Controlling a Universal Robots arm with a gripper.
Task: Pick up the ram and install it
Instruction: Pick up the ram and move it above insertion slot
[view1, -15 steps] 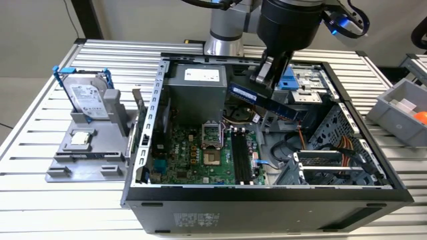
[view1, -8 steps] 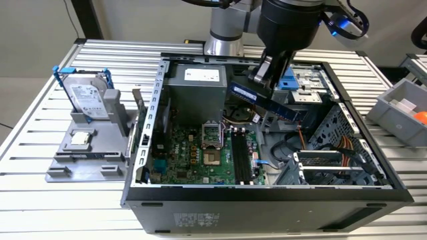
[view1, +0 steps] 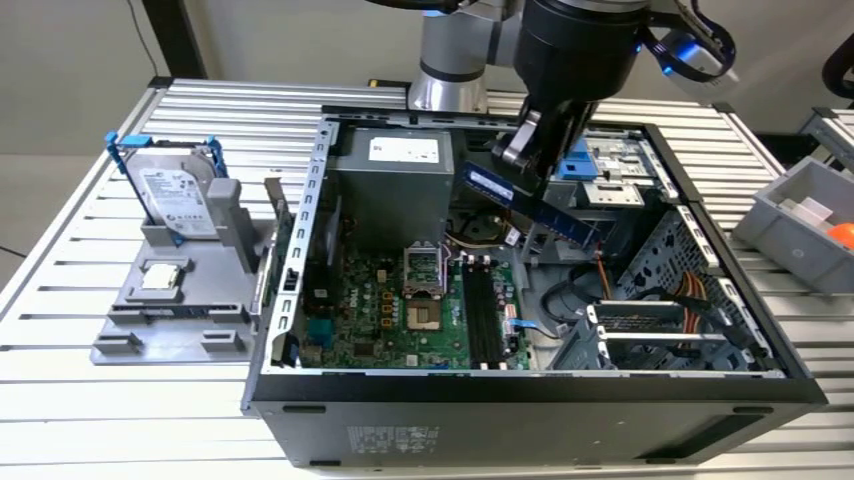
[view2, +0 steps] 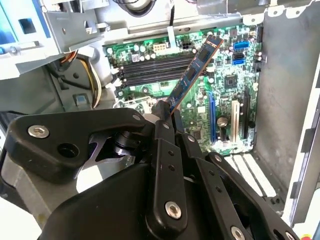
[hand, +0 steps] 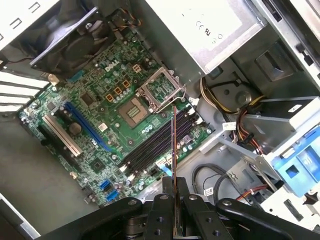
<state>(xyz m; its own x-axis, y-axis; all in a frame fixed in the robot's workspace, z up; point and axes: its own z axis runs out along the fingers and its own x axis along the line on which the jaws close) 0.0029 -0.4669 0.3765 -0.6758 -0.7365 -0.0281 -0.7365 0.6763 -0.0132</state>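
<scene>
A: Gripper state?
B: Black two-fingered gripper, fingers pressed on both flat sides of the ram, a long thin dark circuit-board stick seen edge-on.
A: Free end?
B: Over the green motherboard, crossing the row of black memory slots, tip near the open silver-framed processor socket. Contact with the slots, can't tell.
A: Rest?
B: Long blue expansion slot beside a white one, on the socket's other side from the memory slots. Grey metal power supply box past the board's socket-side edge. Blue plastic drive bracket at the case wall.
</scene>
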